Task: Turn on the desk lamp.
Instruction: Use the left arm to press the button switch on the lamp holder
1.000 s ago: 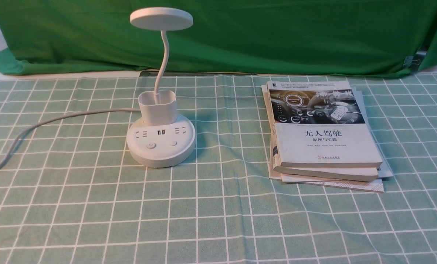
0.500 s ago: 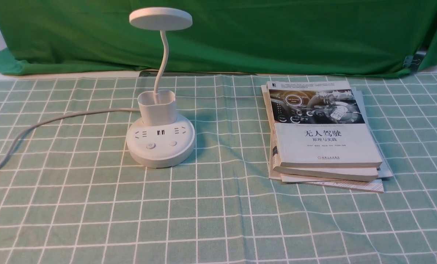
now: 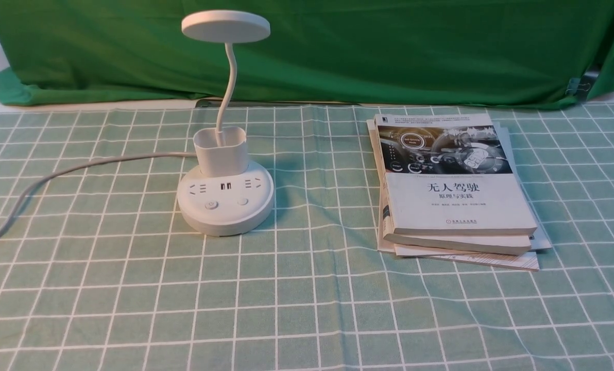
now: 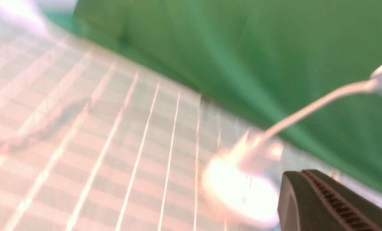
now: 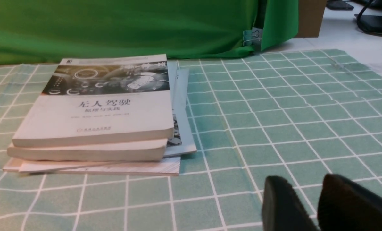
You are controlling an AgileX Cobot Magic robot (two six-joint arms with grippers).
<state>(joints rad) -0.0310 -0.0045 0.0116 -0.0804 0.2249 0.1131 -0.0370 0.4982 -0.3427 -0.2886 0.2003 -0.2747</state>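
Although neither arm shows in your front view, the left wrist view puts the desk lamp (image 3: 225,203) near the left gripper (image 4: 320,205), with its round base (image 4: 242,189) just beyond the dark ribbed finger (image 4: 338,205) and apart from it. The right gripper (image 5: 319,207) is well apart from the lamp, which does not appear in the right wrist view.

You find the lamp on the left half of the checked tablecloth (image 3: 296,309). Its grey cord (image 3: 80,167) trails off to the left. The cup-shaped holder (image 3: 220,150) stands on the back of the base, and the thin gooseneck (image 3: 228,82) rises out of it to the flat disc head (image 3: 225,26). The 2 buttons (image 3: 211,204) sit side by side on the near part of the base, facing you, with bare cloth in front of them. A stack of books (image 3: 456,190) lies to the right of the lamp, well apart from it, and a green backdrop (image 3: 389,51) hangs behind everything.

On the left you see only 1 finger, through heavy blur, so you cannot tell how far that gripper is spread; it touches nothing visible. On the right, the 2 dark fingertips (image 5: 284,205) sit pressed almost together above the cloth, with nothing between them, nearer to you than the books and to their right.
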